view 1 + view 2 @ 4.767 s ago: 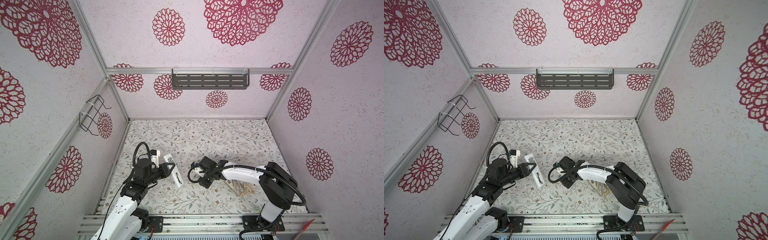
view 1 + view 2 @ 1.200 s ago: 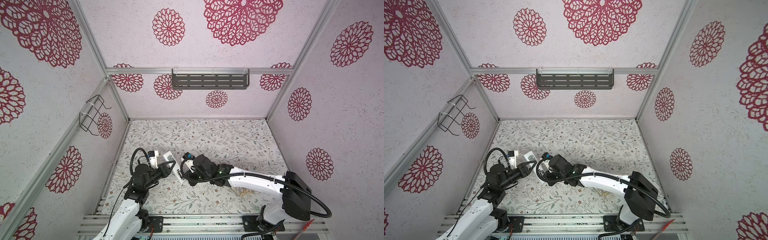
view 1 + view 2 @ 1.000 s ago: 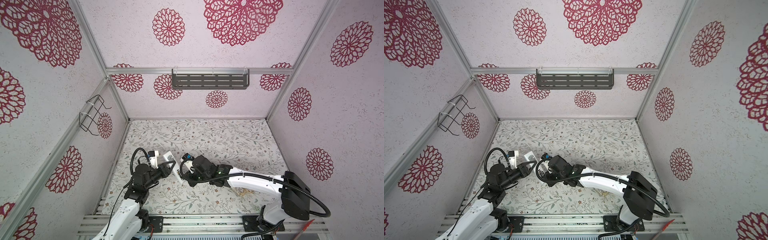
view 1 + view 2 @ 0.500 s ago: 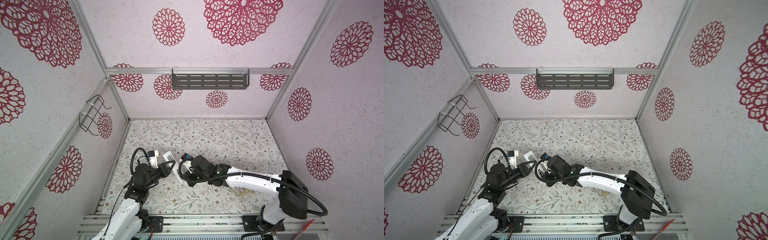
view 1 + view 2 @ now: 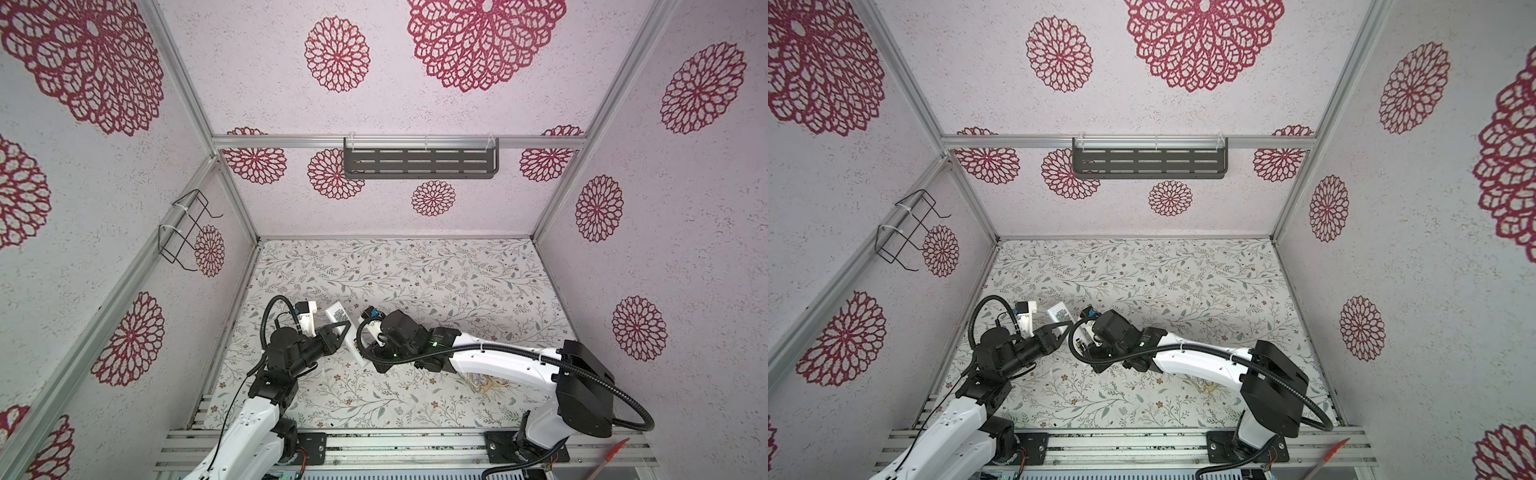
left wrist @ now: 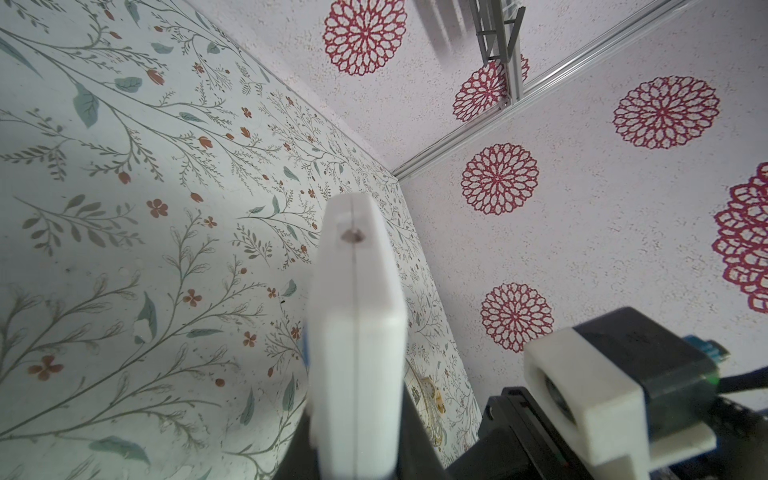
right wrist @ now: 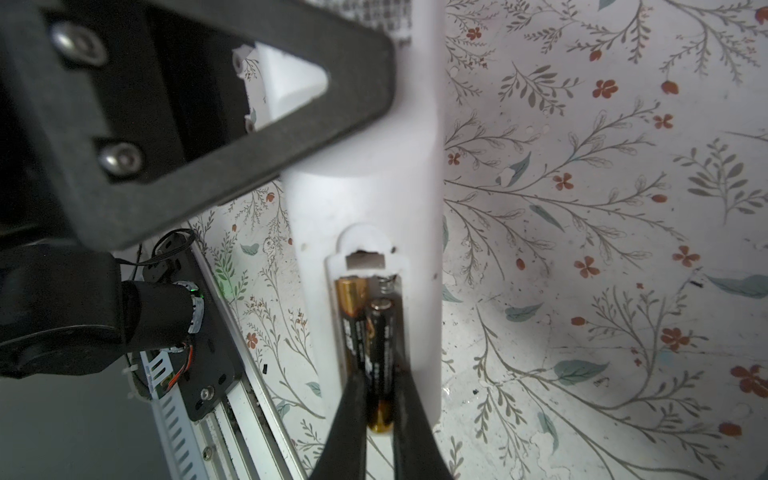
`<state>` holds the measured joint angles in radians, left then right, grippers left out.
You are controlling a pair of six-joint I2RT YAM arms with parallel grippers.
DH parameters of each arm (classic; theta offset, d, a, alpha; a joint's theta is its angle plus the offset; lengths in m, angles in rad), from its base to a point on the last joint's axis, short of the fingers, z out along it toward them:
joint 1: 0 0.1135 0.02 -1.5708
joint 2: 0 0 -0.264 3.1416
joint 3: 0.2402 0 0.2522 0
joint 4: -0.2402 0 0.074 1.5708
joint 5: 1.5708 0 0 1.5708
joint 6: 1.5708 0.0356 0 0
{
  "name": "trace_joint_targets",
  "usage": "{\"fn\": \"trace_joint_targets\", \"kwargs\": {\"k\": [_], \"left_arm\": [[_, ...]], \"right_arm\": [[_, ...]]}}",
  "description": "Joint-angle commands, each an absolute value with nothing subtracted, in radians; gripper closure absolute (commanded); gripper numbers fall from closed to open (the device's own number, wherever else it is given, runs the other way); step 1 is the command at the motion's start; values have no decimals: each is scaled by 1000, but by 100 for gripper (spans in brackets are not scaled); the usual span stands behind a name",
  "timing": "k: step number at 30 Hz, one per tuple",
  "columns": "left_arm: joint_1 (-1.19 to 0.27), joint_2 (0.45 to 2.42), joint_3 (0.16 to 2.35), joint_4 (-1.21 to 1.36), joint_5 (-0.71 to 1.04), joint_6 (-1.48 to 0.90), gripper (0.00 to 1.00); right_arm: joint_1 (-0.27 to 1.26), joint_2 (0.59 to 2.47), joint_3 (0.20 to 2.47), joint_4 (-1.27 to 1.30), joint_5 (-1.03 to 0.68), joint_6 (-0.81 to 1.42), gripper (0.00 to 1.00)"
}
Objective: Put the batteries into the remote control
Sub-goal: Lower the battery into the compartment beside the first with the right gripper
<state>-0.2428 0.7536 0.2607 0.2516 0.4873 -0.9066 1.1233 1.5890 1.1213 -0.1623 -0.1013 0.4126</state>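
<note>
The left claw (image 5: pixel 343 334) is clenched on the remote control (image 5: pixel 336 316). It holds the remote up over the table (image 5: pixel 415 282), left of the middle. The battery slot is open, and the first battery (image 7: pixel 351 307) lies inside. The right claw (image 7: pixel 380 401) is the nearer one and grips the second battery (image 7: pixel 380 345). That battery lies the same way as the long remote, over the empty slot, with its flat end near the spring (image 7: pixel 386 286). Nothing blocks it. A beige pouch (image 5: pixel 484 383) lies under the right arm, well apart.
</note>
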Motion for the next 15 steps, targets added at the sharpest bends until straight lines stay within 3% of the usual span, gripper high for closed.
{"fn": "trace_joint_targets", "kwargs": {"k": [1,15], "left_arm": [[-239,753,256,334,520,-922,100],[-239,751,254,336,528,-927,100]], "right_arm": [[1130,1589,1150,-184,-78,417,83],[1141,1564,1154,-182,-52,410,71]]}}
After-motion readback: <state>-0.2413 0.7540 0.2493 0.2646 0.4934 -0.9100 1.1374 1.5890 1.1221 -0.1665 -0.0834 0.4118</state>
